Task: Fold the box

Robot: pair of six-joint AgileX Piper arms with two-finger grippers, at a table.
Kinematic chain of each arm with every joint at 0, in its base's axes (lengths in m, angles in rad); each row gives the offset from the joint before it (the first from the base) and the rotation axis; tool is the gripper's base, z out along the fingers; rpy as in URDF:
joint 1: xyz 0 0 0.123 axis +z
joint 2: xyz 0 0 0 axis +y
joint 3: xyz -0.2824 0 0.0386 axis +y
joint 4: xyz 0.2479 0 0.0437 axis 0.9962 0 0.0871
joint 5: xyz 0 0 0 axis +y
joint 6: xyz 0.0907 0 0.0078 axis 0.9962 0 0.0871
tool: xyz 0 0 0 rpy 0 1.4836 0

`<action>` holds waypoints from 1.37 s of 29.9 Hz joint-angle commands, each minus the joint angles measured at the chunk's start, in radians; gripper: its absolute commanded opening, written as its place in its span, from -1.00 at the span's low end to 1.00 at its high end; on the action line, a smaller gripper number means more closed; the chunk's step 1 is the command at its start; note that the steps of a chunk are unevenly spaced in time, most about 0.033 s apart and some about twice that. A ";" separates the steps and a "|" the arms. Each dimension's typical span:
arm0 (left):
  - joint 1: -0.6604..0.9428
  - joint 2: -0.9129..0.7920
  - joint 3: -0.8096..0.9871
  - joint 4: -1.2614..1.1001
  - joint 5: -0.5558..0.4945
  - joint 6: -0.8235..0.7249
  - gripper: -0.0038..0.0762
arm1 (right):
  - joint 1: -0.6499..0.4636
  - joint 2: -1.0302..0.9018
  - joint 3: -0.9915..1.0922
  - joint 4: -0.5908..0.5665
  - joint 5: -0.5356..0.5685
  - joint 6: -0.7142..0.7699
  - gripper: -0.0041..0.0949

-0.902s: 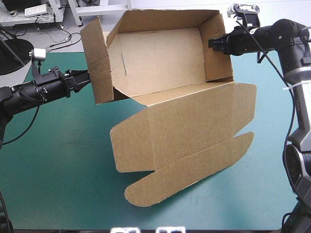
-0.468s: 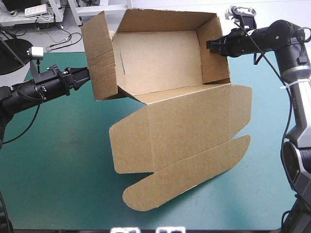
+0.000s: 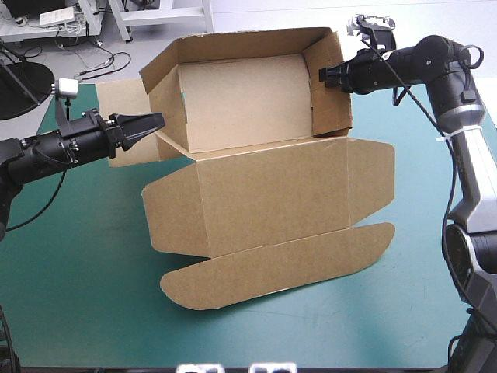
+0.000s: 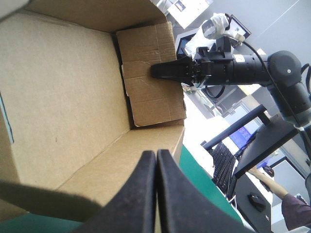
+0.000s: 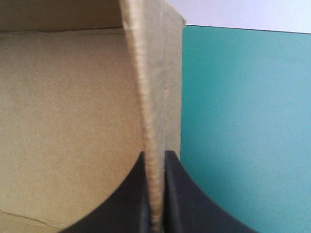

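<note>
Right gripper (image 3: 324, 75) is clamped on the right wall of the brown box (image 3: 264, 186), an open tray. Left gripper (image 3: 158, 119) is closed and empty, beside the left wall.

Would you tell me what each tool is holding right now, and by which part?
The right tool clamps the box by the edge of its right side wall. The left tool is shut on nothing.

Left arm (image 3: 54, 148) matte black, tubular; right arm (image 3: 431, 58) black with silver-grey segments; fingers (image 4: 142, 194) fin-shaped
</note>
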 commanded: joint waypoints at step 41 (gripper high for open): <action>0.486 0.213 -0.149 0.205 0.059 -0.051 -0.93 | -0.003 -0.147 -0.028 0.116 0.012 0.034 -0.96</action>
